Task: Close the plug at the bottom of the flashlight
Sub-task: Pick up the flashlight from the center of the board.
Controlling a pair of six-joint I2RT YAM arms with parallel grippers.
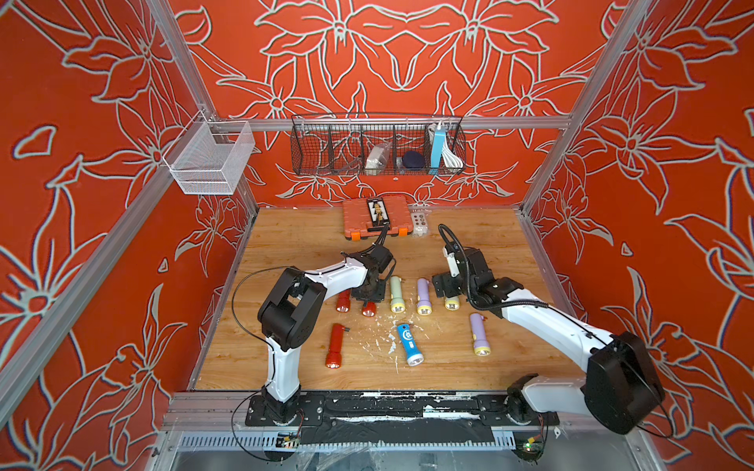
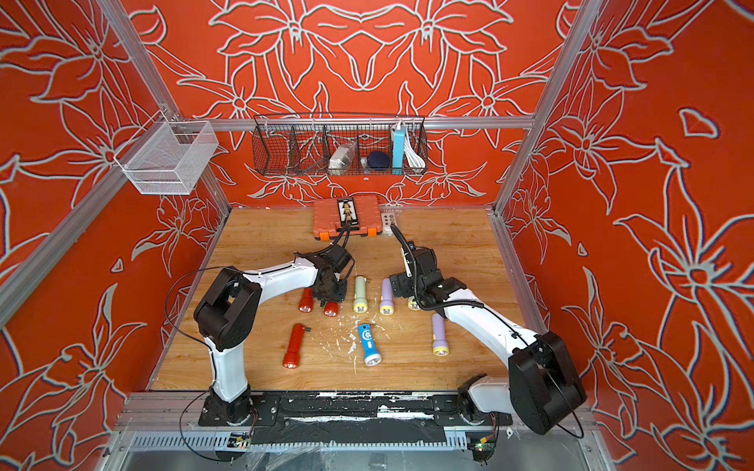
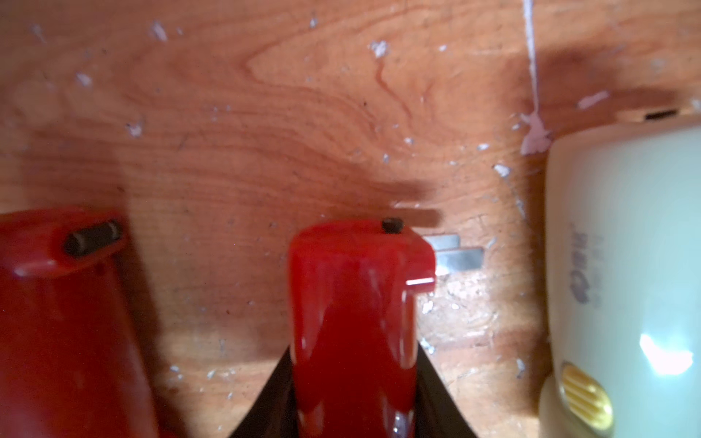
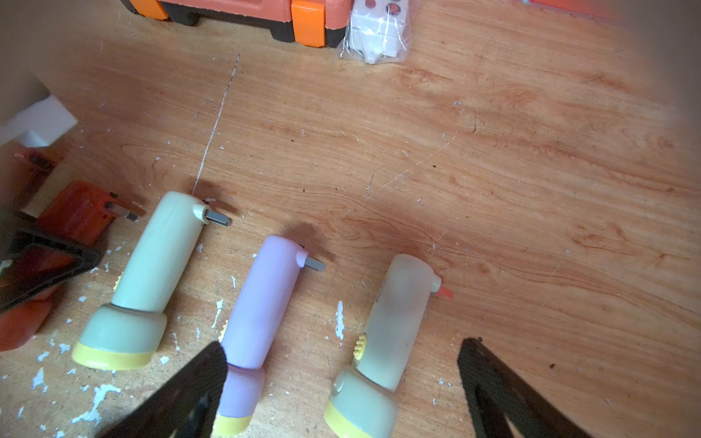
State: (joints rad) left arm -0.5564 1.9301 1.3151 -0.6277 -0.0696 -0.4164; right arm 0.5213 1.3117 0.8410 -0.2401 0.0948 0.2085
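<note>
My left gripper is shut on a red flashlight lying on the wooden table; both black fingers press its sides. At its tail the plug, two grey metal prongs, sticks out sideways. In both top views this gripper points down over the flashlight, whose red head shows below it. My right gripper is open, hovering well above a pale green flashlight without touching it.
Around them lie another red flashlight, a green one, a purple one, a blue one, a second purple one and a third red one. An orange tool case sits at the back.
</note>
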